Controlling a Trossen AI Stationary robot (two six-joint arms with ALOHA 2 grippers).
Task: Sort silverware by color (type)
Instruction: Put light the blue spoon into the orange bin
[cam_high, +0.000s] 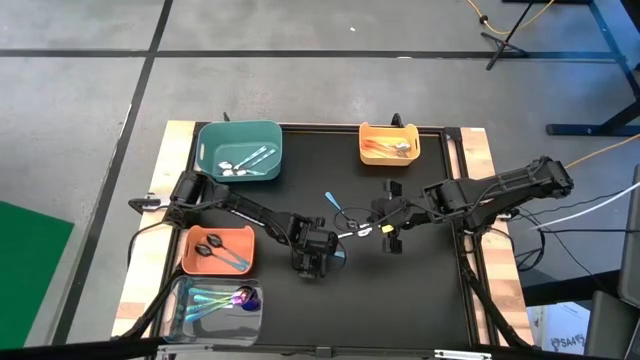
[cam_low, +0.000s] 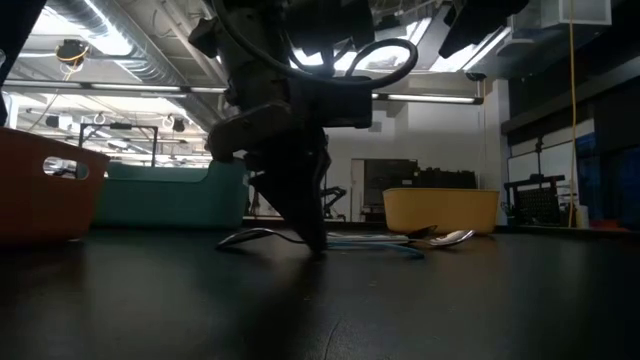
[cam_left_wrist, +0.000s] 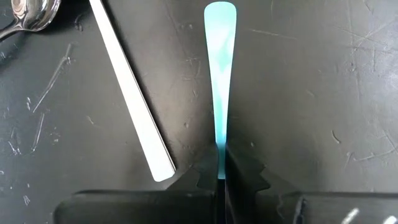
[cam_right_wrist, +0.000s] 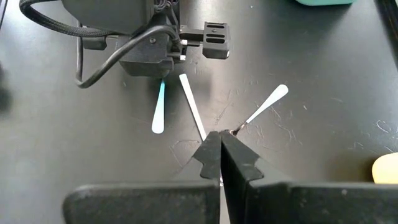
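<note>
A teal-blue spoon (cam_left_wrist: 219, 74) lies on the black mat at mid-table, and my left gripper (cam_high: 318, 258) is shut on it, pointing steeply down. Only the spoon's handle shows; its bowl is hidden under the gripper. A silver handle (cam_left_wrist: 130, 93) lies right beside it, and another blue-handled spoon (cam_right_wrist: 267, 102) lies a little farther off. My right gripper (cam_high: 372, 230) hangs shut above the mat just right of these spoons, with nothing between its fingers. My left gripper pinches the teal spoon's handle (cam_left_wrist: 219, 140) between its two fingers, well back from the handle's rounded free end (cam_left_wrist: 220, 12). The fingers (cam_low: 315, 235) come steeply from above and reach the mat. The handle runs straight out from between them, flat on the mat as far as I can see.
Four bins stand around the mat: a teal one (cam_high: 240, 150) at the far left with silver spoons, a yellow one (cam_high: 390, 143) at the far right with copper ones, an orange one (cam_high: 217, 250) with black ones, and a clear one (cam_high: 215, 303) with teal and purple ones.
</note>
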